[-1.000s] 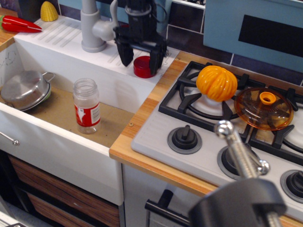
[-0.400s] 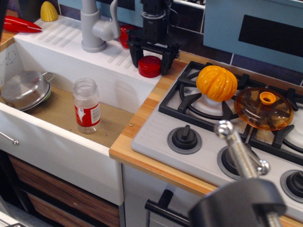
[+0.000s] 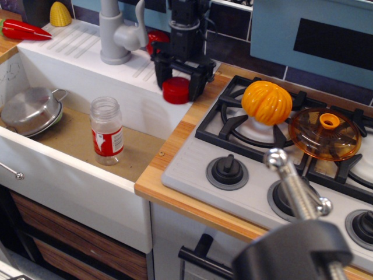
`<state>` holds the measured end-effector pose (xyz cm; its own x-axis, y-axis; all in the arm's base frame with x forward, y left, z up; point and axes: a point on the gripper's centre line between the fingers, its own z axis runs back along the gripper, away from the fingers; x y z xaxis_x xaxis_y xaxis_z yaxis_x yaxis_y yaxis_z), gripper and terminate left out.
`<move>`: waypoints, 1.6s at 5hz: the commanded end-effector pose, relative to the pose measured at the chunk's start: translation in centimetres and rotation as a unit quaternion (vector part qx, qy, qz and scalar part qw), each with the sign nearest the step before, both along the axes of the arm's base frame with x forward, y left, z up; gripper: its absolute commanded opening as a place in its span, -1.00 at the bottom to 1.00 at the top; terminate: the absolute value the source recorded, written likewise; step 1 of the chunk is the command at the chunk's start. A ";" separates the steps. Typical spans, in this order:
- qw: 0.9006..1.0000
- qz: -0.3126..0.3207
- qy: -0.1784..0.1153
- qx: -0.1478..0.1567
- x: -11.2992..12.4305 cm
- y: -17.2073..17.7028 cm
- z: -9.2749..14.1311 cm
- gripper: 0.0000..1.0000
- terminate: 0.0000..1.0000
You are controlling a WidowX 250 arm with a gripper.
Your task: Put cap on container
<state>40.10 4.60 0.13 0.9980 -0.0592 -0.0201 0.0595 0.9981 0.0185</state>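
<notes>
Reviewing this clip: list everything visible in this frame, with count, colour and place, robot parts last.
cap: 1, red, on the white sink ledge between the gripper's fingers
container: 1, clear with red and white label, upright in the sink, uncapped
pot: 1, steel, tilted at sink's left
faucet: 1, grey, behind sink
pumpkin toy: 1, orange, on rear stove grate
pot lid: 1, transparent orange, on stove right
pepper toy: 1, red, far left
corn toy: 1, yellow, top left
gripper: 1, black, straddling the cap; contact unclear

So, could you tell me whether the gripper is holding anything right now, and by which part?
The gripper has its fingers on either side of the red cap, at its rim; whether they actually grip it cannot be told.
</notes>
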 end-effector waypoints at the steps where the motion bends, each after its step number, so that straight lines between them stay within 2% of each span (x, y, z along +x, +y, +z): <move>1: 0.998 -0.058 -0.009 0.019 -3.3 5.9 6.0 -1.00 -1.00; 2: 0.997 -0.069 -0.002 0.027 -3.7 7.9 5.6 -1.00 -1.00; 3: 0.996 -0.080 0.002 0.036 -4.2 8.6 4.0 -1.00 -1.00; 5: 0.994 -0.105 0.027 0.012 -4.6 7.1 2.4 -1.00 -1.00; 6: 0.994 -0.104 0.037 0.026 -4.9 7.1 1.4 -1.00 -1.00; 8: 0.995 -0.091 0.031 0.013 -5.9 6.5 -0.6 -1.00 -1.00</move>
<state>33.96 10.93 -1.15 0.9675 -0.2338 -0.0968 0.2375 0.9710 0.0284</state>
